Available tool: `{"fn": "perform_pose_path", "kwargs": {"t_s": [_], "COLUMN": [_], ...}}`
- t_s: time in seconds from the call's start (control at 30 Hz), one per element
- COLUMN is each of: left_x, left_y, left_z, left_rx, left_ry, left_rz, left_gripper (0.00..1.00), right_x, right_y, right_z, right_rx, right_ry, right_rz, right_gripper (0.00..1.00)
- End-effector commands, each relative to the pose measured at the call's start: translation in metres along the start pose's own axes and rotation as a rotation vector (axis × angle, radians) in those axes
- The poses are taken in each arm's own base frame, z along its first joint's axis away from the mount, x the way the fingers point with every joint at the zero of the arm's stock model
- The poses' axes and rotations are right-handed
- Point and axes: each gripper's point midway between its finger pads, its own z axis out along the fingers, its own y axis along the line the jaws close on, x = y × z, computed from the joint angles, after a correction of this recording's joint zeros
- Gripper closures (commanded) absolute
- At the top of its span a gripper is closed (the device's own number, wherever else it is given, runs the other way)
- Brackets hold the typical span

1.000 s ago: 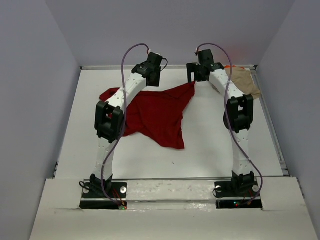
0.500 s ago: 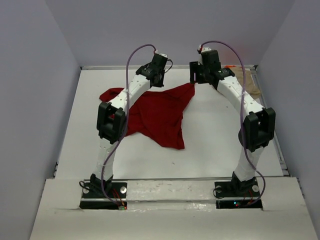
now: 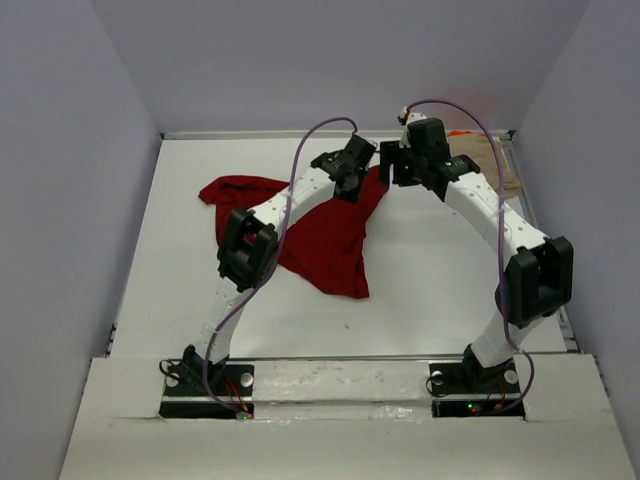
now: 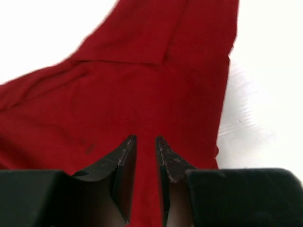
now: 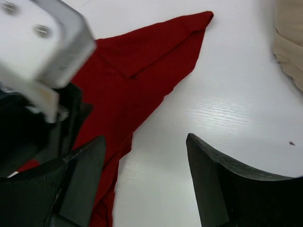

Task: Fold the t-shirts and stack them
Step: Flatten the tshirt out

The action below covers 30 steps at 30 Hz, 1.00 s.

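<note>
Dark red t-shirt under left claw, narrow gap, grip unclear; right claw spread wide, empty.

I see a white surface boxed in by plain grey walls on the left, far and right. A thin rail edges its right side, and a white ledge spans the near edge.

The left arm has swung rightward, carrying the left fingers from beyond the dark red t-shirt to over its far corner, and they have drawn closer together. The right arm has pushed its elbow outward and toward the near edge.
</note>
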Motion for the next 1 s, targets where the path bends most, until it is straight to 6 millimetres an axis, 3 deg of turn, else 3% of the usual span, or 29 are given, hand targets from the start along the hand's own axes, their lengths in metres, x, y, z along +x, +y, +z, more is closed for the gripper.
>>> {"fn": "perform_pose_path", "kwargs": {"t_s": [0.0,0.07,0.1,0.17,0.23,0.3,0.37,0.5,0.6,0.77,0.97], "left_x": [0.007,0.010,0.012,0.014,0.011,0.007,0.000,-0.011,-0.022,-0.029,-0.010], "left_y": [-0.017,-0.018,-0.018,-0.017,-0.008,0.007,0.029,0.070,0.099,0.161,0.177], "left_z": [0.001,0.002,0.003,0.001,-0.007,-0.011,-0.014,-0.010,-0.011,-0.004,0.003], "left_rx": [0.053,0.057,0.054,0.045,0.018,-0.049,-0.090,-0.124,-0.155,-0.197,-0.158], "left_ry": [0.033,0.051,0.057,0.057,0.044,0.030,0.023,0.031,0.007,0.009,0.063], "left_rz": [0.049,0.046,0.043,0.040,0.043,0.033,-0.015,-0.100,-0.148,-0.249,-0.304], "left_gripper": [0.66,0.67,0.70,0.73,0.73,0.73,0.73,0.69,0.62,0.61,0.60], "right_x": [-0.022,-0.020,-0.014,0.003,0.021,0.038,0.060,0.078,0.083,0.087,0.112], "right_y": [0.019,0.027,0.043,0.056,0.066,0.083,0.095,0.108,0.116,0.131,0.146], "right_z": [-0.032,-0.042,-0.047,-0.050,-0.055,-0.059,-0.060,-0.060,-0.065,-0.068,-0.055], "right_rx": [-0.073,-0.103,-0.177,-0.209,-0.234,-0.265,-0.285,-0.309,-0.332,-0.361,-0.438], "right_ry": [-0.109,-0.113,-0.096,-0.065,-0.039,-0.014,0.026,0.062,0.076,0.110,0.226], "right_rz": [-0.002,0.010,0.007,0.021,0.010,-0.009,-0.035,-0.063,-0.074,-0.110,-0.122], "right_gripper": [0.25,0.27,0.32,0.43,0.61,1.00,1.00,1.00,1.00,1.00,1.00]}}
